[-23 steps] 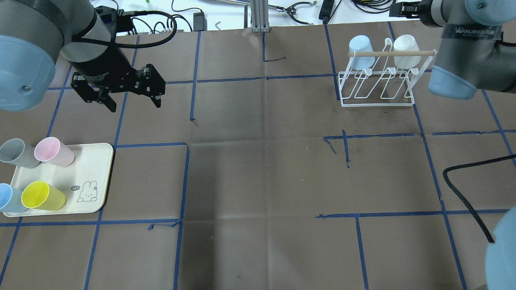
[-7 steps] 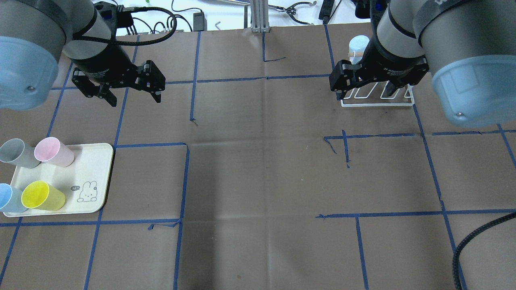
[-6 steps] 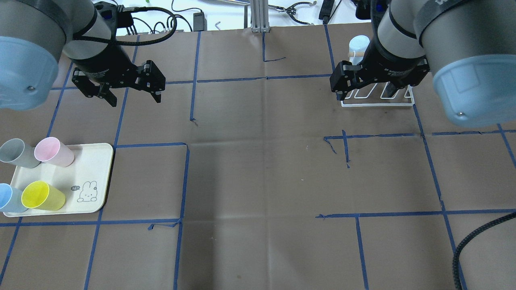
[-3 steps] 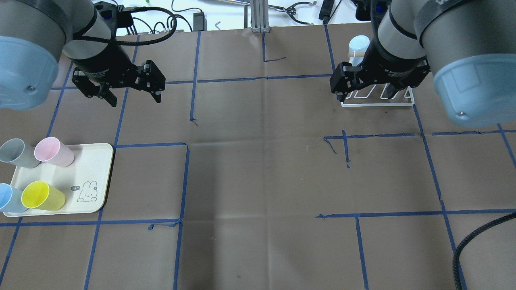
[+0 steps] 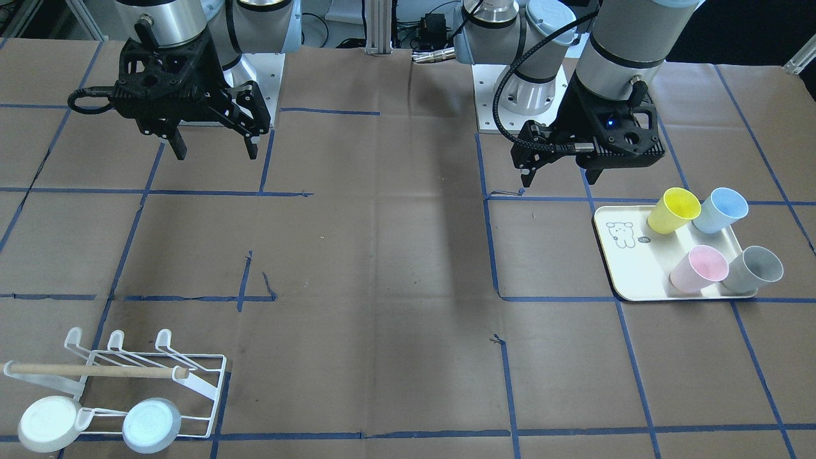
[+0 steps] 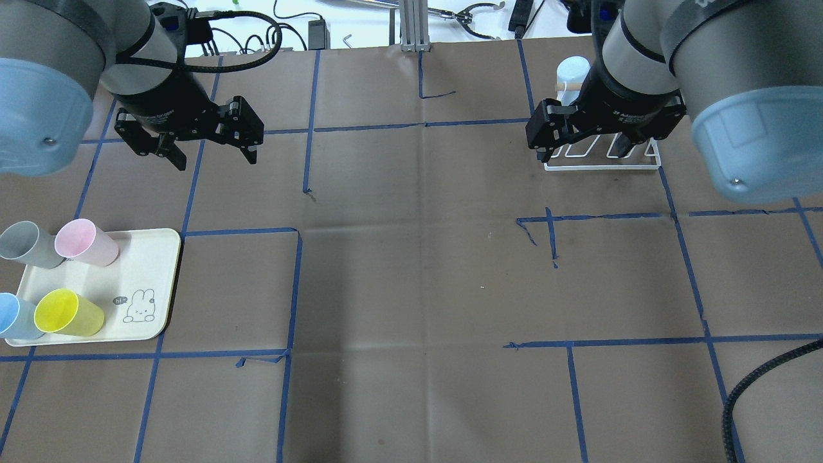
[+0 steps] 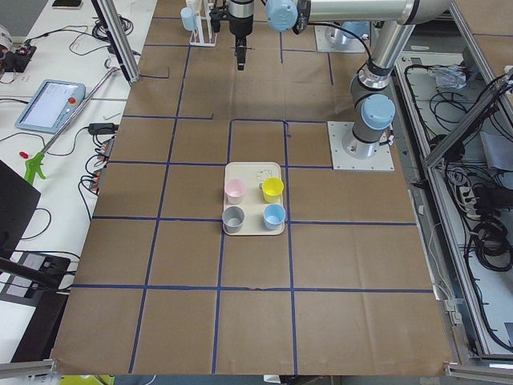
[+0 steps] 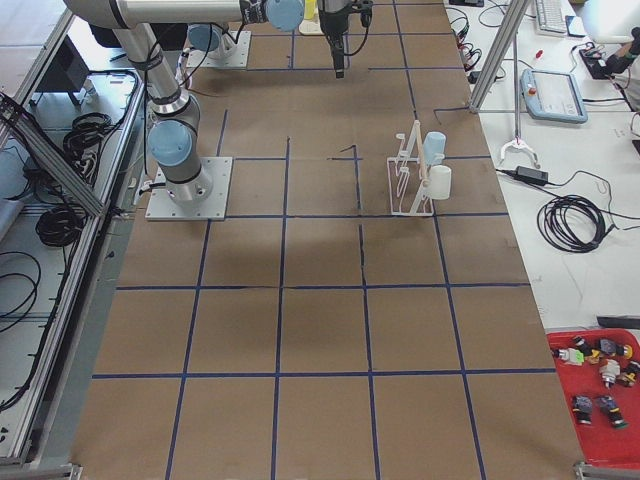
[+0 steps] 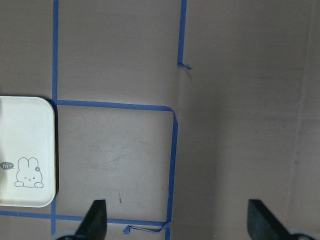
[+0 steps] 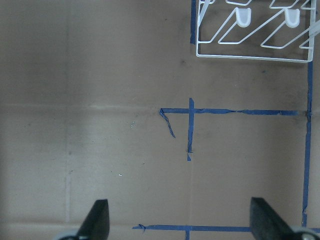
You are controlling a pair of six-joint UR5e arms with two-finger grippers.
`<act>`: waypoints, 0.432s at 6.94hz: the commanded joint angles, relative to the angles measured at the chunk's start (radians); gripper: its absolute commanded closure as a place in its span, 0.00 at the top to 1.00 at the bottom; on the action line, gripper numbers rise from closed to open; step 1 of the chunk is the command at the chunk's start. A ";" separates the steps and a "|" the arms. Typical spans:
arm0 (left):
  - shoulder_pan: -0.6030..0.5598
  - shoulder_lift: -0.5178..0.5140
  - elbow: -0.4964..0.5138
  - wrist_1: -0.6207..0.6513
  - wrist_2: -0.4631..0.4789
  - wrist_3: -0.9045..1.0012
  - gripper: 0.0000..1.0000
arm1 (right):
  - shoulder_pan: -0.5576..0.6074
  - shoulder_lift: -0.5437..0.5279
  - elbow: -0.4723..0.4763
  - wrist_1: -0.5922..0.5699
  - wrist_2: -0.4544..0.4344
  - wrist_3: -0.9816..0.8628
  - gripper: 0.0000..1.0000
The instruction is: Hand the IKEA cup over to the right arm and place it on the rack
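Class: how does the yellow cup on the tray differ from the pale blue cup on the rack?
The yellow cup stands mouth up on the tray; the pale blue cup sits inverted on the rack, base showing. One is yellow, the other pale blue. Both are plain handleless cups.

My tool (image 10: 180,220) hangs over the brown counter (image 10: 100,100), fingertips (image 10: 98,217) spread wide at the bottom edge with only counter between them. Blue tape cross (image 10: 190,120) mid-frame. White wire rack (image 10: 242,17) top right, cropped, well apart from the tips.
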 commanded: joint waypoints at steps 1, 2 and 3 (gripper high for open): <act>0.001 0.000 0.000 0.000 0.000 0.000 1.00 | 0.002 0.001 0.000 -0.002 0.002 0.000 1.00; 0.001 0.000 0.000 0.000 0.000 0.000 1.00 | 0.000 0.001 0.000 -0.001 -0.001 0.000 1.00; 0.001 0.000 0.000 0.000 0.000 0.000 1.00 | 0.000 0.001 0.000 -0.002 -0.001 0.000 1.00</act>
